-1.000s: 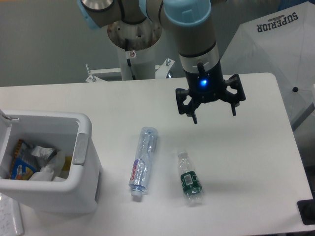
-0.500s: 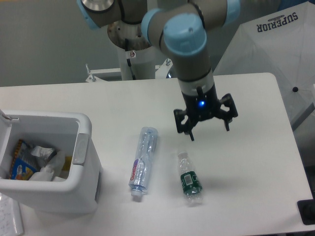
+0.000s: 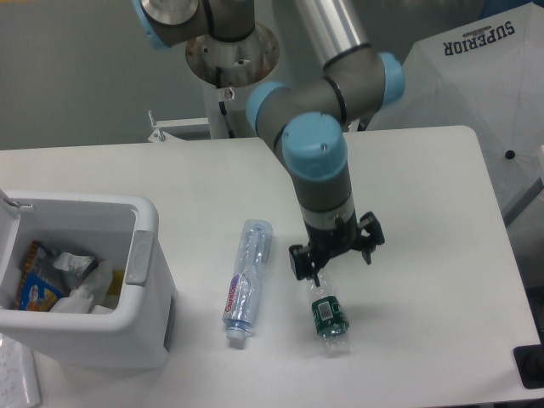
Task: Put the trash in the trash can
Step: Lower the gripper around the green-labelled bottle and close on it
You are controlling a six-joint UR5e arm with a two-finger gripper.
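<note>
Two clear plastic bottles lie on the white table. The longer bottle [image 3: 246,280] has a red-and-blue label and lies left of centre. The shorter bottle [image 3: 329,318] with a dark green label lies to its right. My gripper [image 3: 334,263] hangs open well above the cap end of the shorter bottle, which it partly hides, its fingers spread left and right. The white trash can [image 3: 144,314] stands at the left edge, lid open, with wrappers inside.
A white umbrella printed SUPERIOR [image 3: 476,76] leans beyond the table's right side. The arm's base post [image 3: 234,93] stands behind the table's far edge. A dark object [image 3: 531,365] sits at the near right corner.
The gripper has come down and toward the near left, from high over the table's middle right to well above the shorter bottle's cap end. It stayed open. The bottles have not moved.
</note>
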